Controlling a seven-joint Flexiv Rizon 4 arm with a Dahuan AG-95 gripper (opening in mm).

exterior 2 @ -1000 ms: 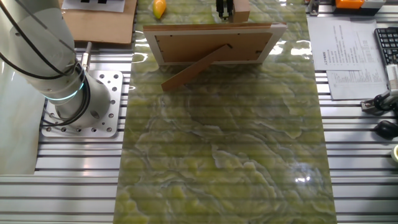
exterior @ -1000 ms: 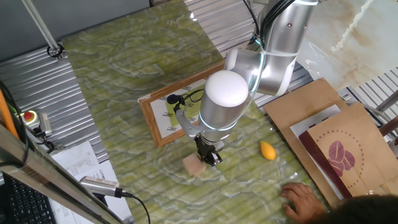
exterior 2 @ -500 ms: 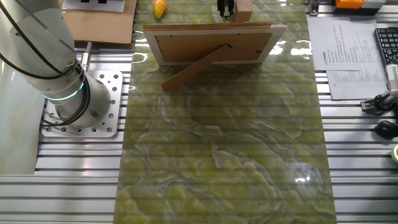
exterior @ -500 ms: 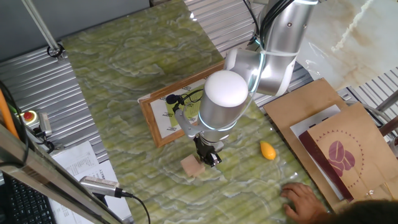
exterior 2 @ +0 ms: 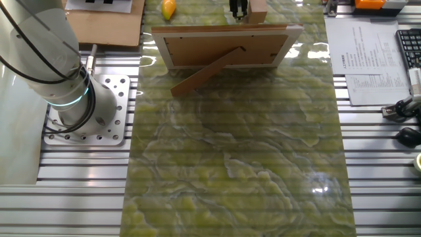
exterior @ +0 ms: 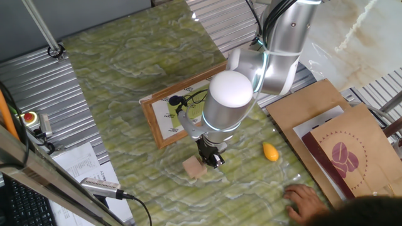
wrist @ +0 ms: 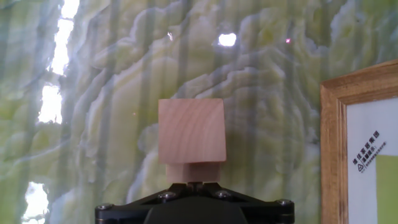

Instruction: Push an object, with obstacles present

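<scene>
- Block point(wrist: 191, 139) sits on the green marbled tabletop point(exterior: 119, 69), dead centre in the hand view, right in front of the gripper point(wrist: 192, 182).
- Gripper looks closed: in the hand view the two fingertips sit together with just a thin seam between them, holding nothing, tips pressed up against the near face of the block.
- From one fixed view, the gripper point(exterior: 212, 158) is down low at the table, with the block point(exterior: 194, 167) touching it on the side away from the arm.
- Picture frame point(exterior: 182, 112) lies just beside the block in that view, partly hidden by the arm's big white joint. Hand view shows its wooden edge and white mat point(wrist: 367, 162) on the right, apart from the block.
- Little orange-yellow teardrop piece point(exterior: 270, 151) is on the table on the other side of the gripper from the block, not touching anything.
- In the other fixed view, the frame point(exterior 2: 223, 46) shows its back with a prop stand, and the block point(exterior 2: 257, 10) and gripper point(exterior 2: 238, 10) peek out behind its top edge. Teardrop point(exterior 2: 169, 8) is off to the left there.
- Someone's hand point(exterior: 306, 202) rests on the table edge near a brown paper bag point(exterior: 352, 157).
</scene>
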